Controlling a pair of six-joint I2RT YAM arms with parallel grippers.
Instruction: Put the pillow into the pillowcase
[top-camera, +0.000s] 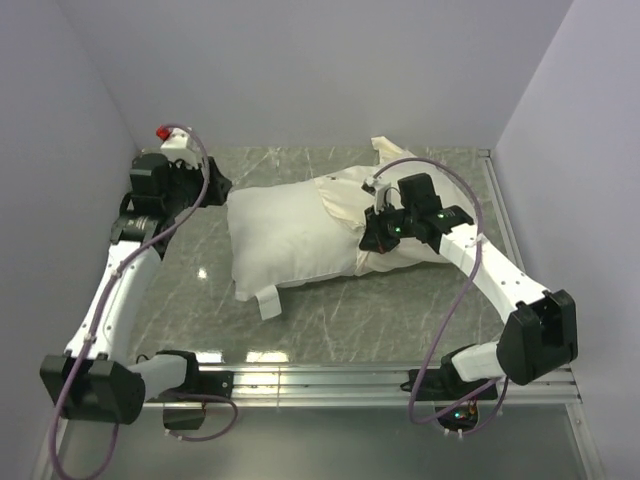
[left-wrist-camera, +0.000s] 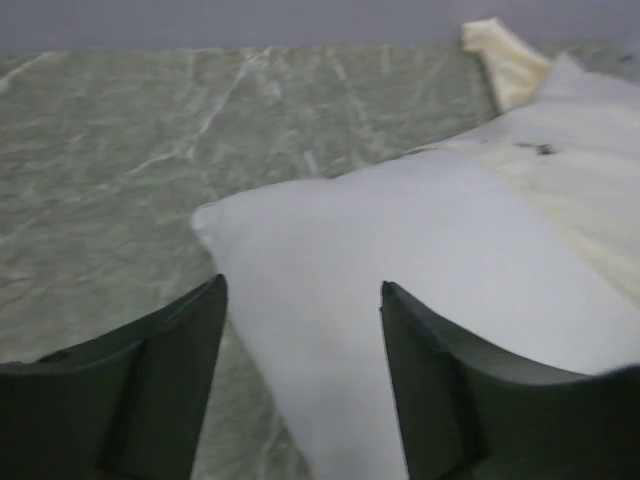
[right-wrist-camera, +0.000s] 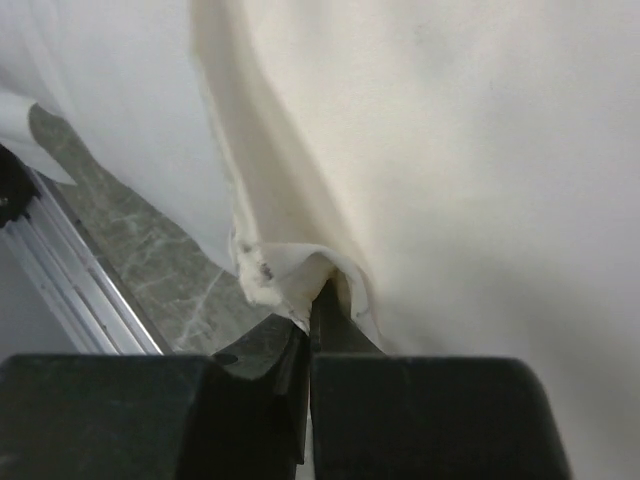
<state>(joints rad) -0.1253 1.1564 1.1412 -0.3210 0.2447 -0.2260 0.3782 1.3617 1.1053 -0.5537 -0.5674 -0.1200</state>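
We see L claw (left-wrist-camera: 303, 292) released by a corner of the plump white stuffed pillow (top-camera: 280, 240), R claw (right-wrist-camera: 312, 305) clenched on the limp cream fabric pillowcase (right-wrist-camera: 450, 150).

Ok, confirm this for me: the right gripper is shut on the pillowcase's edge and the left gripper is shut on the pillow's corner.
Not quite. The left gripper is open, not shut: in the left wrist view its jaws stand apart with the pillow showing between them. The right gripper is shut on the pillowcase edge, as you said.
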